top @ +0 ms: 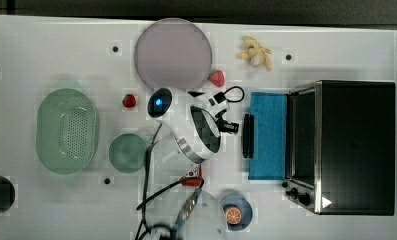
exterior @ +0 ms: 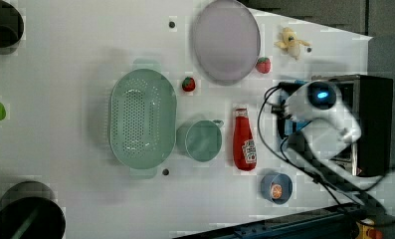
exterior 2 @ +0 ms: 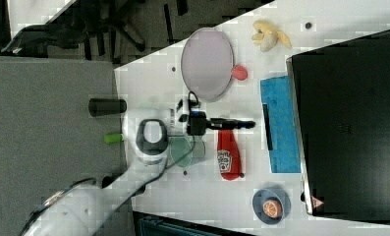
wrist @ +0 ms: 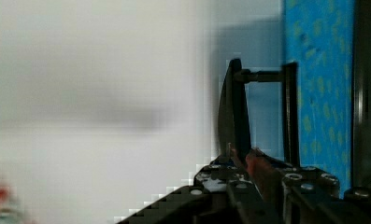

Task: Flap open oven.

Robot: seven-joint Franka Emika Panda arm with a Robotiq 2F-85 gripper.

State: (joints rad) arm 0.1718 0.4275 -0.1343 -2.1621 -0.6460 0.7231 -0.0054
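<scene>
1. Oven (top: 353,145) at the top view's right on the worktop (top: 61,45), front facing the top view's left. Blue glass door (top: 268,135) already down and lying about flat. Black bar handle (top: 247,136) at its far edge.
2. End effector (top: 231,126) just beside the handle, on the side away from the oven. Fingers a little apart w/ nothing clamped btwn them. In the wrist view, handle (wrist: 233,107) just ahead of the tips.
3. Prob. last bit of the job: confirm door fully dropped. If any spring-back, press lightly down on the handle's top, no grip needed.
4. Keep the push near the bar's middle so the door doesn't twist on its hinges.
5. Go slow near the glass, no contact w/ it.
6. For backing off, head away from the oven. Mind the ketchup bottle (exterior 2: 228,157) & cup (exterior 2: 182,151) near the arm.
</scene>
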